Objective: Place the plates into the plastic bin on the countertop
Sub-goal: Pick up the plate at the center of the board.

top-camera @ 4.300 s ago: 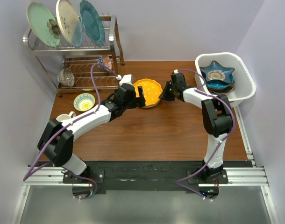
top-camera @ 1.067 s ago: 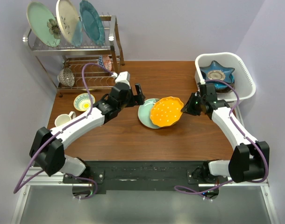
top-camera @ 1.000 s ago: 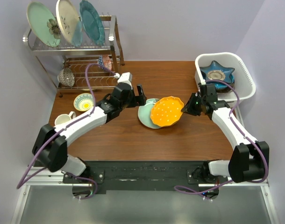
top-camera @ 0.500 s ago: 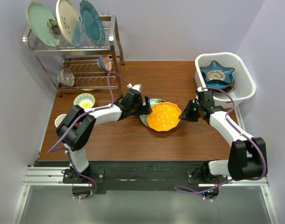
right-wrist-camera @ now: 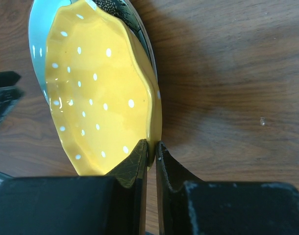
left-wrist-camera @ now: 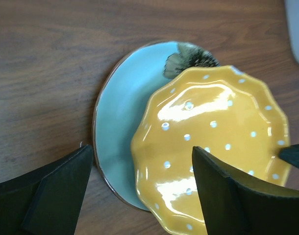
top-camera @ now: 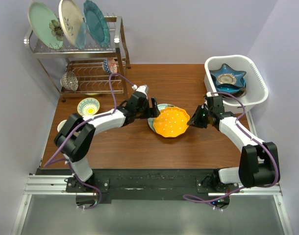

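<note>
While the right arm reaches in from the right side of the table [top-camera: 139,147], elbow bent out near the edge and forearm angled back toward the middle, its right gripper [top-camera: 191,123] is clamped on the rim of the yellow scalloped plate [top-camera: 171,122]. Look at the right wrist view: the two fingers are pinched narrow on the plate's edge, one above and one below the rim, right gripper [right-wrist-camera: 152,147] locked on tight. The yellow scalloped plate [right-wrist-camera: 95,98], dotted with white, sits tilted, its gripped side raised off the wood with a shadow under it, its far side lying over a pale blue plate [top-camera: 160,107].

Over on the other side, the left arm stretches low across the table from the left, forearm nearly level, wrist pointing at the same stack. The left gripper [top-camera: 153,108] stands wide apart and holds nothing. In the left wrist view the left gripper [left-wrist-camera: 142,161] straddles the near side of both plates: one finger just beside the rim of the pale blue plate [left-wrist-camera: 125,117], the other over the yellow scalloped plate [left-wrist-camera: 213,142]. I can't tell whether either finger touches.

The plastic bin [top-camera: 260,83] sits at the far right corner, well apart from the stack, with a blue star-shaped plate [top-camera: 228,78] inside it on top of a dark one.
</note>
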Robot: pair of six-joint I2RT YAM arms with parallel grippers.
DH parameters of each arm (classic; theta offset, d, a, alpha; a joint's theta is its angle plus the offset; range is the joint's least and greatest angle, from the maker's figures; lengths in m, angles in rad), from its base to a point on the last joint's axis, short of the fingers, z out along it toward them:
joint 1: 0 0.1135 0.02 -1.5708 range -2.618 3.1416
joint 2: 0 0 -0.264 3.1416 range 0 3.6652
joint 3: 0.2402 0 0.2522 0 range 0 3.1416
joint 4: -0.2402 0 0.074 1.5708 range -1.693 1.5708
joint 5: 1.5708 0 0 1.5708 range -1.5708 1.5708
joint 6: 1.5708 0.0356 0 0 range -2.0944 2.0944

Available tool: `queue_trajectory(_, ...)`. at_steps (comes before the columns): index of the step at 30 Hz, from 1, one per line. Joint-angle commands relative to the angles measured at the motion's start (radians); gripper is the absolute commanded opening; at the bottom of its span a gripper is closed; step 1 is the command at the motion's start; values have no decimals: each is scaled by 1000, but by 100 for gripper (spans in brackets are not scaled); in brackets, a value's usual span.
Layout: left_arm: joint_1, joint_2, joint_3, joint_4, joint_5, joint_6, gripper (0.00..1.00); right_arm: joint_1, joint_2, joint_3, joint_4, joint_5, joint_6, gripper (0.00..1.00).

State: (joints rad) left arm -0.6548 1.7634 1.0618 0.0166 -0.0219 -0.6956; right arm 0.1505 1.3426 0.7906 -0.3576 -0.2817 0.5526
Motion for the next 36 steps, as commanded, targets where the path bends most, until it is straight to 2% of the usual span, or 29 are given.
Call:
queue_trajectory(1, -5, -107, -17, 51, -42, 11, 87, 1, 0, -1, 78, -59, 12, 0)
queue_trajectory(20, -6, 68, 6, 123, 117, 19, 79, 1, 1, -22, 85, -53, 15, 0)
queue_trajectory(25, -9, 114, 21, 143, 172, 22, 71, 3, 3, -30, 89, -53, 17, 0)
queue_trajectory(28, -8, 136, 26, 154, 203, 24, 56, 0, 7, -31, 91, -53, 17, 0)
queue_trajectory(29, -8, 142, 32, 154, 211, 24, 43, 0, 10, -30, 85, -50, 12, 2)
queue_trajectory(30, -8, 154, 36, 145, 217, 24, 36, 1, 10, -28, 79, -45, 9, 2)
queue_trajectory(32, -9, 163, 44, 143, 223, 21, 21, 0, 7, -30, 72, -30, 7, 10)
queue_trajectory(34, -9, 177, 47, 143, 232, 19, 13, 1, 6, -34, 71, -25, 7, 28)
queue_trajectory(35, -9, 182, 52, 141, 235, 19, 7, -2, 6, -37, 69, -25, 9, 32)
queue_trajectory(36, -9, 188, 53, 141, 238, 18, 4, -2, 7, -42, 71, -25, 9, 35)
